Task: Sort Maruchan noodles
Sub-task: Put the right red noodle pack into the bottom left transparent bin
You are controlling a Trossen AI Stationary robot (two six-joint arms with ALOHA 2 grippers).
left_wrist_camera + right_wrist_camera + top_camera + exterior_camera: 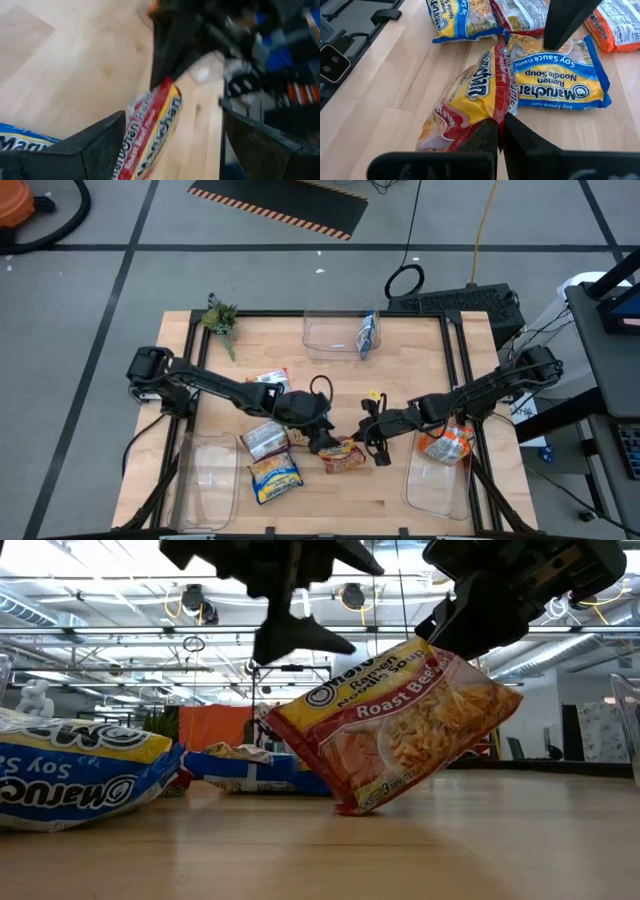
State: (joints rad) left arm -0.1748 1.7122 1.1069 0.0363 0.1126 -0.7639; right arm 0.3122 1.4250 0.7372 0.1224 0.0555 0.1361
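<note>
A yellow-and-red Roast Beef Maruchan packet stands tilted on the table between both grippers. My right gripper is shut on it, coming from the table's right. My left gripper is open just left of it, a finger on either side of the packet's upper end, not touching as far as I can see. Blue-and-yellow Soy Sauce packets and a silver packet lie flat on the wood. My right gripper pinches the Roast Beef packet by its red sealed end seam between both fingers. The fingers come slanting down from the table's right. The packet hangs tilted below them, and its lower corner rests on the table.
Clear bins stand at the near left, the near right with an orange packet inside, and the far edge with a blue packet. A red-and-white packet and a small plant lie farther back.
</note>
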